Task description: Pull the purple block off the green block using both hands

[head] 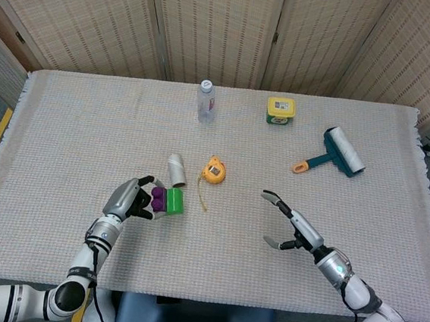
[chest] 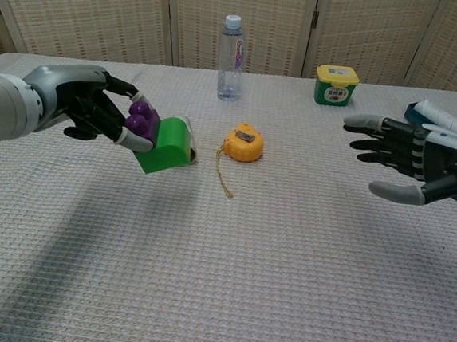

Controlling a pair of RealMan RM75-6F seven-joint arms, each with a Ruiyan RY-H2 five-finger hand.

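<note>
My left hand [head: 129, 198] [chest: 90, 109] grips the purple block [head: 157, 196] [chest: 139, 118], which is still joined to the green block [head: 173, 200] [chest: 168, 142]. The pair is lifted off the cloth and tilted, green end pointing right. My right hand [head: 291, 225] [chest: 409, 160] hovers open to the right of the blocks, fingers spread and pointing left toward them, well apart from them.
A yellow tape measure [head: 214, 171] [chest: 242, 142] lies between the hands. A white cylinder [head: 176, 170] sits just behind the blocks. Farther back stand a water bottle [head: 206, 101], a yellow-green tub [head: 280, 110] and a teal lint roller [head: 336, 152]. The woven cloth [head: 65, 139] covers the table.
</note>
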